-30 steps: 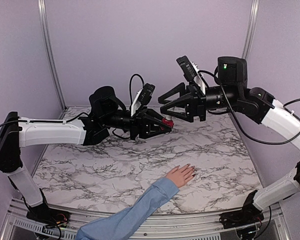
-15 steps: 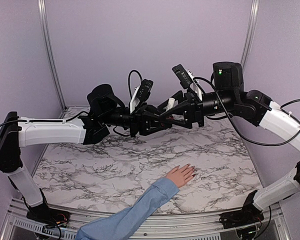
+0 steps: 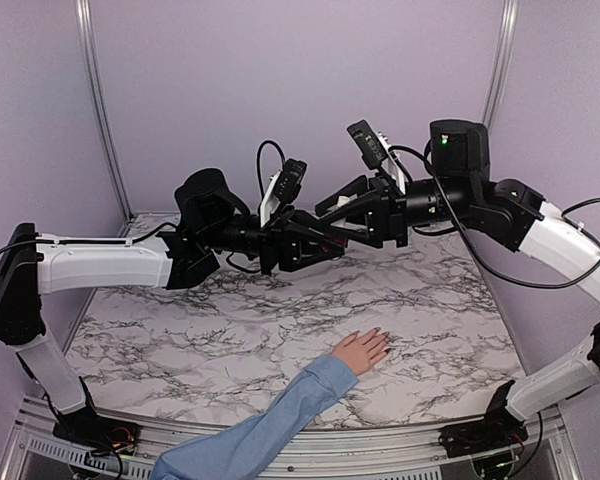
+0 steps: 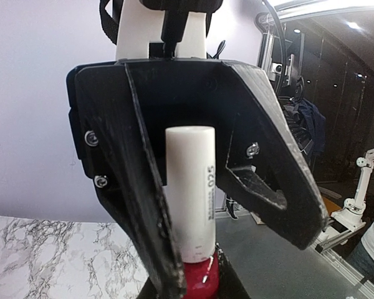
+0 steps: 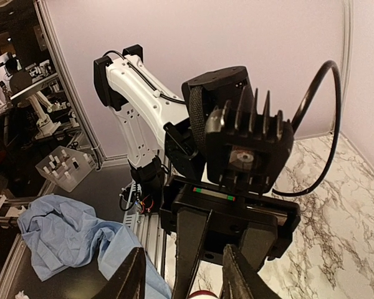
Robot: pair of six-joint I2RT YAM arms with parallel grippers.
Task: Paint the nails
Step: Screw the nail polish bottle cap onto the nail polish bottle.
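Above the tabletop's [image 3: 230, 330] near half, your left gripper [image 3: 305, 248] clamps the red nail-polish bottle [image 4: 199, 277], and your right gripper [image 3: 322, 226] stands open astride its white cap [image 4: 190, 187]. The hand [image 3: 361, 351] lies flat by the tabletop's near edge, the nails [image 3: 382, 338] well below both grippers.

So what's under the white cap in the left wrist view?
The red bottle, with its top showing just below the white cap. The left gripper holds it; black fingers and the picture's lower edge cover the rest.
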